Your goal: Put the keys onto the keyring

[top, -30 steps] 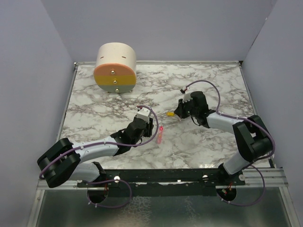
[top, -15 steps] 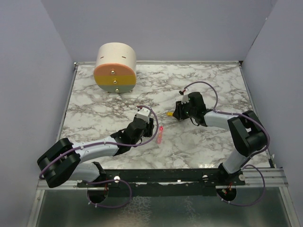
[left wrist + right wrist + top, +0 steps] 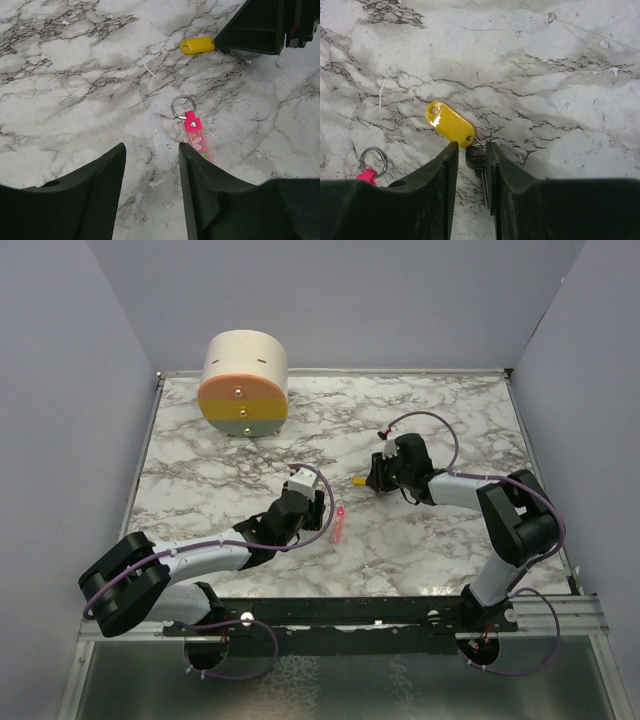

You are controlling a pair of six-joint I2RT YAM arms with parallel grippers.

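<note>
The keys (image 3: 450, 125) are a yellow oblong tag joined by a small ring to a dark key (image 3: 476, 159), lying flat on the marble (image 3: 358, 481). My right gripper (image 3: 471, 145) is open and narrow. It straddles the dark key, which lies against the right finger with a gap on its left. The keyring (image 3: 196, 134), a pink strap with a metal ring (image 3: 183, 106), lies on the table (image 3: 340, 523). My left gripper (image 3: 151, 147) is open and empty. Its right finger hides the strap's near end in the left wrist view.
A large cream-and-orange cylinder (image 3: 244, 385) stands at the back left of the marble table (image 3: 450, 540). Grey walls close in the table on three sides. The right gripper's body (image 3: 250, 30) shows just beyond the yellow tag in the left wrist view.
The right gripper has slid a little left and down over the keys. The left arm has barely moved, and the keyring lies where it was.
</note>
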